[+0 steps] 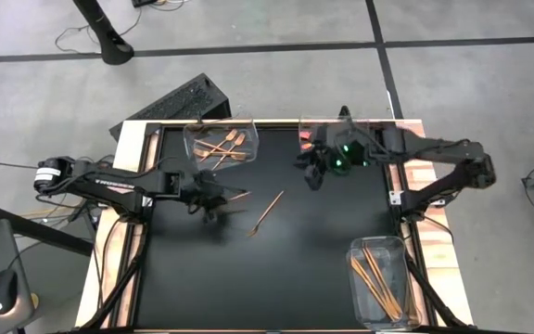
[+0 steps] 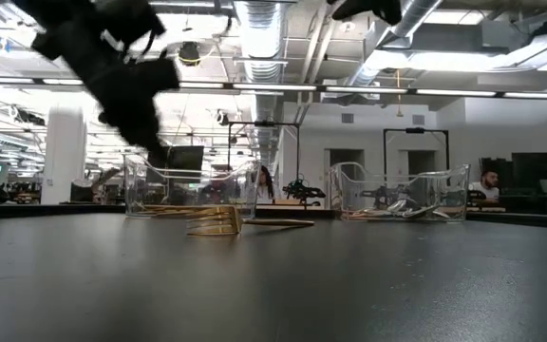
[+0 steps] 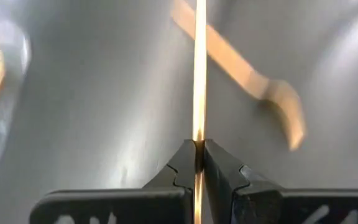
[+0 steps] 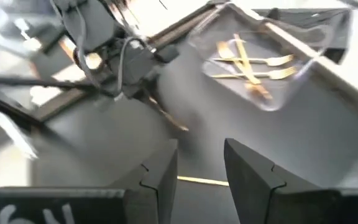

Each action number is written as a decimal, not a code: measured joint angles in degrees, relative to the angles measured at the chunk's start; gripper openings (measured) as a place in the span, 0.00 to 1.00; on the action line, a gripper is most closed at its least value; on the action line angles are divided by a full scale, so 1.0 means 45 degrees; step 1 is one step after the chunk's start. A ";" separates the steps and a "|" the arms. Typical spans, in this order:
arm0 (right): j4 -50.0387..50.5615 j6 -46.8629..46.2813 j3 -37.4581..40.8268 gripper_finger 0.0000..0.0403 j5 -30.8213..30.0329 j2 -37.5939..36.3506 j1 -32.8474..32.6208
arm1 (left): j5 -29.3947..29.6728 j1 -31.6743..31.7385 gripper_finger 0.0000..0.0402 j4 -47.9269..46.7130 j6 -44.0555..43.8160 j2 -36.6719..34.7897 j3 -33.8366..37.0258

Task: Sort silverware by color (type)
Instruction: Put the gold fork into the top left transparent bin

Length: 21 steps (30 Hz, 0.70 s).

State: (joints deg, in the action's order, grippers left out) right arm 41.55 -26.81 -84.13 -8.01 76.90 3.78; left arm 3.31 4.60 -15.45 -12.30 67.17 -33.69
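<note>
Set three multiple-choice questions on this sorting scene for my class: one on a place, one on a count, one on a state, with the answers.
1. Where does the stick bin stand?
A. at the table's middle
B. under the left arm
C. by the table's right edge, apart from the other bins

2. How many clear bins are on the table?
A. two
B. three
C. five

3. How is the left hand?
A. shut on a thin gold utensil
B. open and empty
C. shut on a bin's wall

Answers:
1 C: the high view shows it alone at the right edge.
2 B: the stick bin, the fork bin and a third bin by the right hand.
3 A: its wrist view shows it pinching the utensil.
</note>
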 joint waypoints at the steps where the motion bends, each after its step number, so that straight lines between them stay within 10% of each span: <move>1: -0.0755 -0.0509 0.0627 0.38 -0.0009 -0.0212 -0.0151 | -0.0005 -0.0001 0.01 0.0380 -0.0002 -0.0027 -0.0223; 9: -0.6865 -0.2477 0.4025 0.42 -0.1443 -0.0565 -0.1510 | -0.0746 0.0127 0.00 0.3427 0.0481 0.0039 -0.1925; 21: -1.0891 -0.1225 0.4286 0.54 -0.3254 0.0392 -0.2096 | -0.1498 0.0194 0.00 0.6232 0.0468 0.0109 -0.3473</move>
State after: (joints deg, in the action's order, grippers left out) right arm -7.46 -32.32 -64.84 -22.65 78.66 -5.65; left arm -3.43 5.48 12.60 -10.20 67.66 -49.32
